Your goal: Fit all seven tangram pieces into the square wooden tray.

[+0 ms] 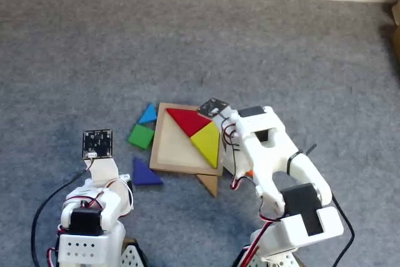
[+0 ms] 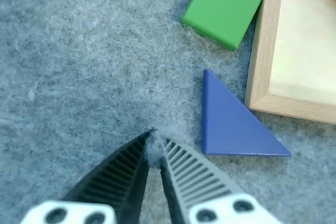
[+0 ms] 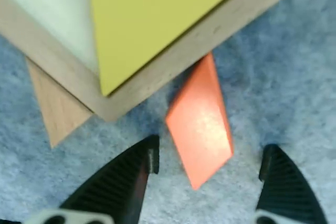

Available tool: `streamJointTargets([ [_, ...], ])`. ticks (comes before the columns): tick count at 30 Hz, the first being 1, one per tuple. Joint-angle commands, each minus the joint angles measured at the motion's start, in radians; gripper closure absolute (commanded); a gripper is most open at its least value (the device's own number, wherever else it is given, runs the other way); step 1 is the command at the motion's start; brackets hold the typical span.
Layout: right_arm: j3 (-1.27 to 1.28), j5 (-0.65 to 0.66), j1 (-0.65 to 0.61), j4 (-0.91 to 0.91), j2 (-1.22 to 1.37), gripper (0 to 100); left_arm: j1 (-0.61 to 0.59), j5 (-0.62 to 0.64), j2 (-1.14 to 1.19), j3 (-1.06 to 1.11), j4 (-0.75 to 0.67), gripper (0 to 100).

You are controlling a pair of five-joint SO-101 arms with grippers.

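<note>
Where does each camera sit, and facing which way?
High view: fixed above, looking down on tray; left arm, right arm show.
Left wrist view: arm-mounted, facing down at blue triangle and green square; left pincer, shut, shows.
Right wrist view: arm-mounted, facing down at orange piece by the tray; right pincer, open, shows.
Shared: yellow triangle, in high and right wrist views.
</note>
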Motion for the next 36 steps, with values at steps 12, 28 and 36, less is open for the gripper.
streamJointTargets([
  [12,-0.027,0.017,-0.064,-0.024,0.001,87.2,-0.008,-0.002,-0.01,0.021,0.005,100],
  [28,-0.019,0.066,0.002,-0.016,-0.213,99.5,-0.008,-0.002,-0.01,0.021,0.005,100],
  [36,-0.025,0.097,0.019,0.021,-0.311,98.5,-0.008,-0.002,-0.01,0.021,0.005,100],
])
